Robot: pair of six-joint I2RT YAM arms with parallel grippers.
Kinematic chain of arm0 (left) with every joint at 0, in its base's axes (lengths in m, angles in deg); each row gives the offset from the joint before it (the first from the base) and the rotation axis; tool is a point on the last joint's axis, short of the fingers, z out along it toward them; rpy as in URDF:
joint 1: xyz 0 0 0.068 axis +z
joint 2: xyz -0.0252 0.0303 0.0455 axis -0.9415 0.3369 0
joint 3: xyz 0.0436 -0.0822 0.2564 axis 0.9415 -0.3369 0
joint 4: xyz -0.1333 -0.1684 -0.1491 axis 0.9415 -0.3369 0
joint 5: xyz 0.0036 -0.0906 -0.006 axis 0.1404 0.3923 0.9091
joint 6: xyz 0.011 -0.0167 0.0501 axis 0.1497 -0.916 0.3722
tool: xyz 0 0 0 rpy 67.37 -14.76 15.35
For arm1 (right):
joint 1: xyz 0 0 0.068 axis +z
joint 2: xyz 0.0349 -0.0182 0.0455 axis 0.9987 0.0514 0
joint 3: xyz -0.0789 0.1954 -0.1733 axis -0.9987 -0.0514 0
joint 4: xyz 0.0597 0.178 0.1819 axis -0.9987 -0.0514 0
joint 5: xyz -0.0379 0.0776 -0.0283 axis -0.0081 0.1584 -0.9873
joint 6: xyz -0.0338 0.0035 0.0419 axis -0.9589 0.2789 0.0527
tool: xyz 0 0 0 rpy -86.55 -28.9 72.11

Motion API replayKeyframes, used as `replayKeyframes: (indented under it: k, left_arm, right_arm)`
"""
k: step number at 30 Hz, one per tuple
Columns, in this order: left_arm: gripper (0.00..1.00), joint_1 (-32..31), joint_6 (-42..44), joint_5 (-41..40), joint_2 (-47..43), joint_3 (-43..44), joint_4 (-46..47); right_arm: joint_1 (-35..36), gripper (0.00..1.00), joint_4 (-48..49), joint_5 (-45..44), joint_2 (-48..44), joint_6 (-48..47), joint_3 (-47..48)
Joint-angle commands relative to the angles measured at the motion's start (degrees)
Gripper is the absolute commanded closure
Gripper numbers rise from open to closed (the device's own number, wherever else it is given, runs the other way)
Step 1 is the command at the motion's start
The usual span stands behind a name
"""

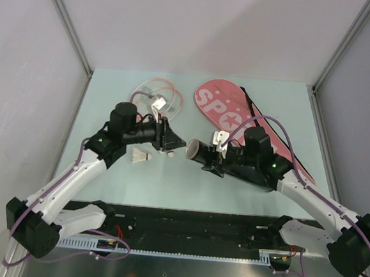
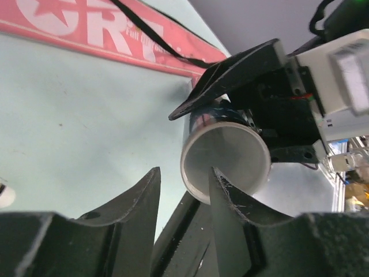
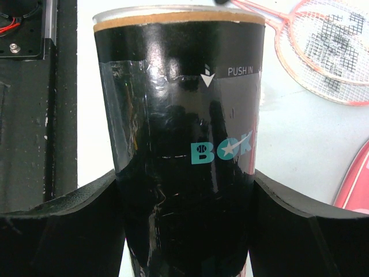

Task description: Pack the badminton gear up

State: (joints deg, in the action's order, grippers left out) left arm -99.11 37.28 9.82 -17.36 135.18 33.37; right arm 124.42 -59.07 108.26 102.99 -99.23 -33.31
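Observation:
My right gripper [image 1: 221, 155] is shut on the long black tube [image 1: 200, 152], holding it level above the table with its open mouth to the left. The right wrist view shows the tube [image 3: 179, 115] filling the gap between both fingers [image 3: 69, 219]. My left gripper [image 1: 172, 144] is closing and holds nothing, just in front of the tube's mouth [image 2: 228, 156]. Two white shuttlecocks lie on the table below the left wrist. Two pink-white rackets lie at the back, partly hidden by the left arm. To the right of the rackets lies the pink cover [image 1: 222, 109].
A black rail [image 1: 184, 225] runs along the near edge between the arm bases. Grey walls close in the table on the left, right and back. The cover's black strap [image 2: 155, 37] trails across the cover.

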Motion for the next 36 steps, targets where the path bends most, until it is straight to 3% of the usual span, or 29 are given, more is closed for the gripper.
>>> replayKeyframes:
  k: [1, 5, 8, 14, 15, 18, 22, 27, 31, 36]
  left_arm:
    - [0.56, -2.6, -3.0, 2.0, 4.5, 1.6, 1.6]
    - [0.58, -3.6, -3.4, -0.1, 5.9, 1.5, 1.7]
    - [0.65, -4.2, -3.4, 0.7, 7.1, 1.7, 2.0]
    - [0.91, -4.9, -2.8, 2.1, 7.2, 1.5, 2.1]
    - [1.0, -5.0, -2.5, 1.6, 6.9, 1.3, 2.1]
    - [1.0, -4.9, -0.9, -2.0, 4.8, 0.1, 2.2]
    - [1.0, -4.9, 0.0, -12.7, -1.0, -1.8, 2.0]
    - [1.0, -9.5, 8.6, -43.9, -1.5, 4.1, -12.4]
    - [1.0, -9.6, 9.2, -51.5, -4.1, 3.7, -14.6]
    - [1.0, -9.4, 9.2, -52.0, -7.1, 4.5, -17.1]
  right_arm:
    - [0.8, 1.0, 2.9, 0.0, -1.0, 0.3, 0.1]
    - [0.8, 1.0, 2.8, 0.0, -1.2, 0.1, 0.1]
    - [0.9, 1.0, 2.7, -0.1, -1.3, 0.0, 0.1]
    - [1.4, 1.0, 3.4, -0.9, -1.0, -0.1, 0.1]
    - [1.4, 1.0, 3.6, -1.0, -1.0, -0.1, 0.1]
    - [1.7, 1.0, 3.8, -1.8, -1.2, -0.7, 0.1]
    - [1.9, 1.0, 2.8, -3.2, -2.0, -1.1, 0.1]
    - [2.9, 1.0, 2.9, -7.1, -4.1, -1.5, -0.5]
    - [2.8, 1.0, 2.3, -10.3, -4.5, -2.1, -1.3]
    - [2.7, 1.0, 1.5, -13.3, -3.6, -1.9, -1.5]
